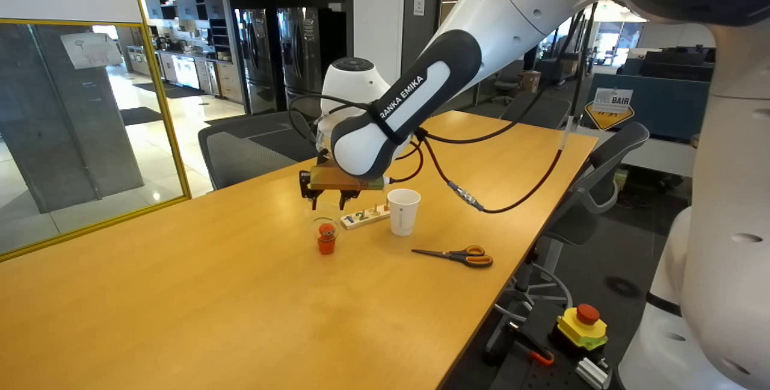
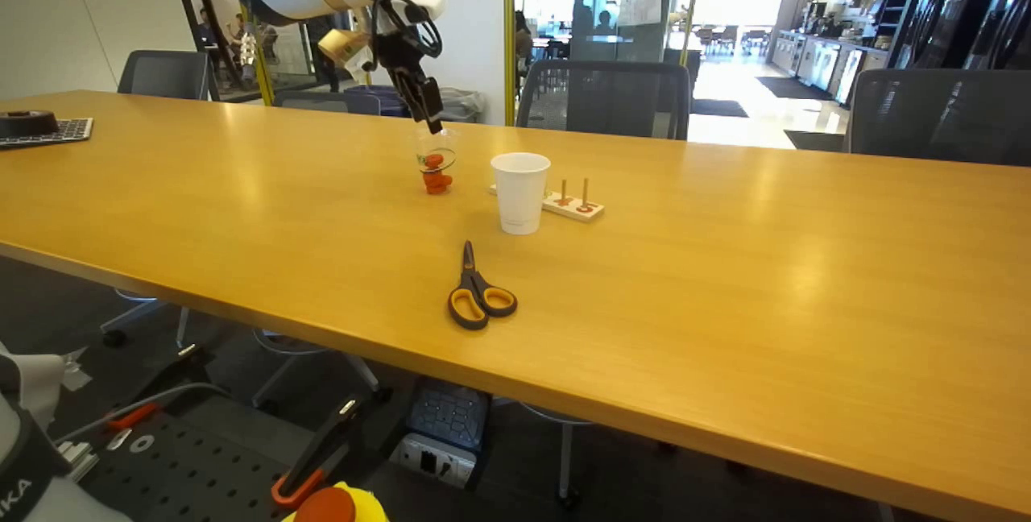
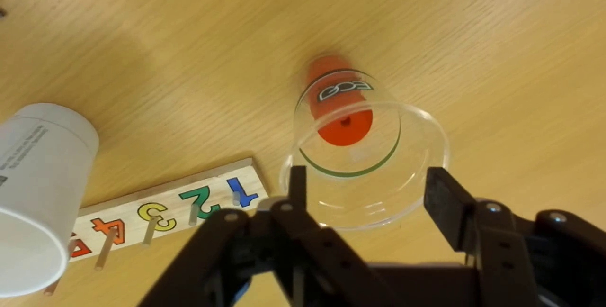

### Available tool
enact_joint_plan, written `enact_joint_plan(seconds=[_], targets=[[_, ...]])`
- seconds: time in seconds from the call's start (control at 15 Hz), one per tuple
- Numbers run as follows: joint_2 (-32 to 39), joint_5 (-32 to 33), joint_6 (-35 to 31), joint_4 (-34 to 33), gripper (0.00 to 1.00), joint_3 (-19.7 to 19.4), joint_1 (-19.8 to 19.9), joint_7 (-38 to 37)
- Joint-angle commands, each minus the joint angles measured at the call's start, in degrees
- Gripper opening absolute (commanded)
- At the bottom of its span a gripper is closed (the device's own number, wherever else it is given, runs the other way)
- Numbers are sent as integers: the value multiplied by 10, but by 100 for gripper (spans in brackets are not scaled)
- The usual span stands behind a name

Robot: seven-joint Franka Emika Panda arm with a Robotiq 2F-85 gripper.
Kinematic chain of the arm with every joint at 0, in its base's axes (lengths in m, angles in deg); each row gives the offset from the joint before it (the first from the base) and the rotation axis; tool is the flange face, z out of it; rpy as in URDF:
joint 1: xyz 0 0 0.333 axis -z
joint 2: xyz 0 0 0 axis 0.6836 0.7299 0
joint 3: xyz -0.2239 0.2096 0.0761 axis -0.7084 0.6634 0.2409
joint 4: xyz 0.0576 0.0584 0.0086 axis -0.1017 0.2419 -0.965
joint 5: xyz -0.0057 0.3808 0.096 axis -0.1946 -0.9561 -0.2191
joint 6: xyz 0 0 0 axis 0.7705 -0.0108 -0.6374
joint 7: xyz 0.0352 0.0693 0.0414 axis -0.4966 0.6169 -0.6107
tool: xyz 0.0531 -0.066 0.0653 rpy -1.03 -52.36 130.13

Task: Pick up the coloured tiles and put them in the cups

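Can see black two-fingered tool [image 3: 366,184] hanging just over clear see-through cup [image 3: 370,156], with fingers spread wide over opposite sides of cup rim in wrist view; cannot tell whether touching. Can see bright red round tiles [image 3: 345,131] piled low inside clear cup, also visible through its wall in both exterior views; cannot make out how many. Can also see plain white opaque cup [image 1: 403,214] standing upright on light-brown wooden surface [image 1: 210,306], apart from clear cup, just beside pale wooden board [image 1: 365,216] with thin upright pegs and coloured numerals. Can read, in wrist view, blue 1, green 2, yellow 3 and orange 4, with red numeral partly hidden behind white cup. Can find dark scissors [image 2: 470,271] with orange-lined handles lying closed on same surface, nearer white cup than clear cup.
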Motion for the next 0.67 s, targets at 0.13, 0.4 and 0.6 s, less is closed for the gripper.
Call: enact_joint_plan(seconds=[0.13, 0.4, 0.6], targets=[[-35, -1, 16, 9, 100, -3, 6, 26], [-134, -50, 99, 47, 100, 9, 32, 149], [-215, -58, 184, 64, 100, 6, 50, 207]])
